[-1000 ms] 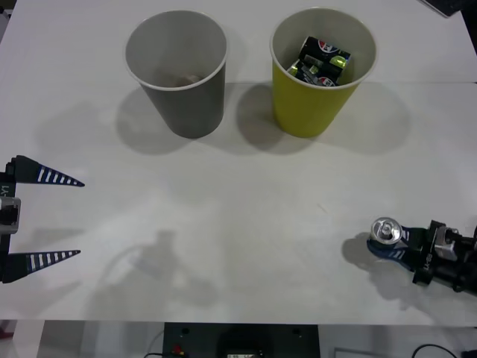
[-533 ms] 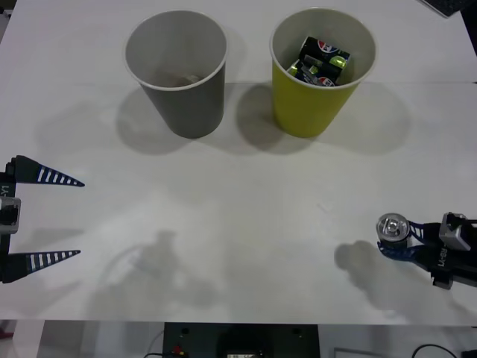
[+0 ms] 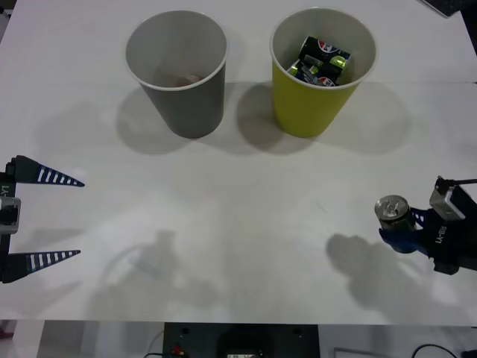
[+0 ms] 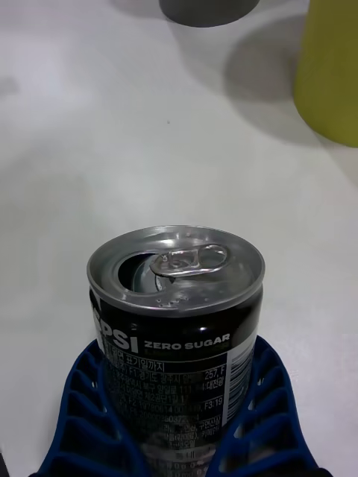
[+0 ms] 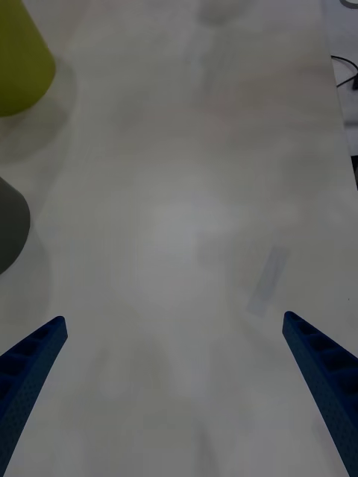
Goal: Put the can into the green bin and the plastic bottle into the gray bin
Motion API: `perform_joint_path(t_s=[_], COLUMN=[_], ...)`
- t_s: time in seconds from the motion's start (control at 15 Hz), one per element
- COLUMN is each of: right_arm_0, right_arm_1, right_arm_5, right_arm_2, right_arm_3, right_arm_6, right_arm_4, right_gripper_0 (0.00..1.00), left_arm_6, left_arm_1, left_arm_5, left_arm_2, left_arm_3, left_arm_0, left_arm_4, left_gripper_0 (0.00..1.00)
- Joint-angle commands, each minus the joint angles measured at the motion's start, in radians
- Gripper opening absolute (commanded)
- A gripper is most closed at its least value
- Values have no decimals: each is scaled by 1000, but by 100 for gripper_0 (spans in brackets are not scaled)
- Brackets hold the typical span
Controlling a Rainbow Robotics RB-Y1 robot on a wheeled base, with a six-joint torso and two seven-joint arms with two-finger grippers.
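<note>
Can in hand, drop into the green bin not yet made.
You had the right tool (image 3: 401,230) clamped on the can (image 3: 390,212), held upright above the desk (image 3: 238,224) near its right edge, well apart from the green bin (image 3: 322,71) at the far edge, which already held cans. The gray bin (image 3: 177,71) stood beside it. Your left tool (image 3: 43,218) hung open at the left edge.
</note>
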Motion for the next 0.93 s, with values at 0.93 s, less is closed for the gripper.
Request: perform_joint_path(t_s=[0.93], right_arm_0=[-226], right_arm_1=[-459], right_arm_5=[-9], right_arm_2=[125], right_arm_3=[-250], right_arm_6=[-776], right_arm_4=[61], right_gripper_0=[0], left_arm_6=[0], left_arm_1=[0], left_arm_5=[0], left_arm_2=[0], left_arm_3=[0], left_arm_0=[0], left_arm_4=[0], left_gripper_0=[100])
